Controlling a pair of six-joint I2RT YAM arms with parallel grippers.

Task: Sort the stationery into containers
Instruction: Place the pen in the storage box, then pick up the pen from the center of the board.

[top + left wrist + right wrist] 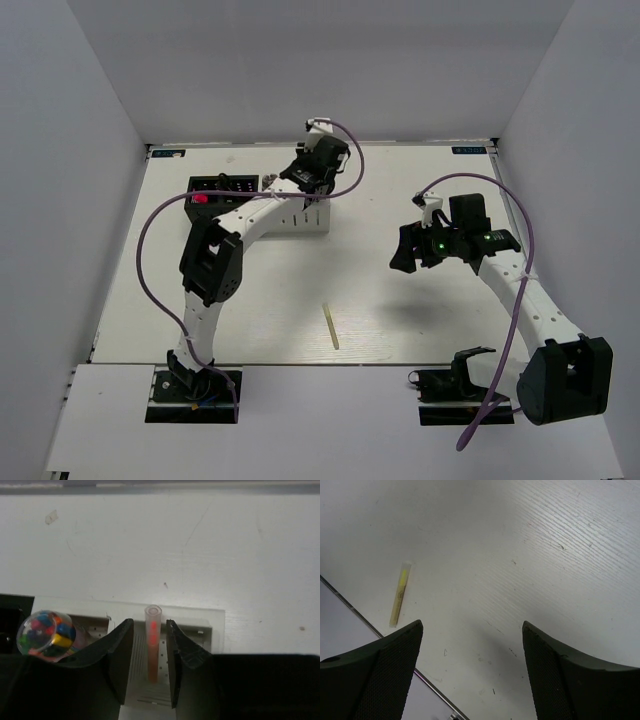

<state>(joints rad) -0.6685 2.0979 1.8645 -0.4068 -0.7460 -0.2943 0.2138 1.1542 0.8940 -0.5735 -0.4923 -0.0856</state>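
My left gripper (pixel 149 624) is at the far side, over the white box (pixel 305 222). Its fingers are a little apart, one on each side of a pink stick (pixel 152 647) that stands up in the box's right hole. I see a thin gap on both sides, so it holds nothing. The black box (pixel 215 188) sits just left of the white one. My right gripper (pixel 471 624) hangs wide open and empty over the table (pixel 420 320) on the right. A yellow stick (pixel 400 592) lies flat near the near edge.
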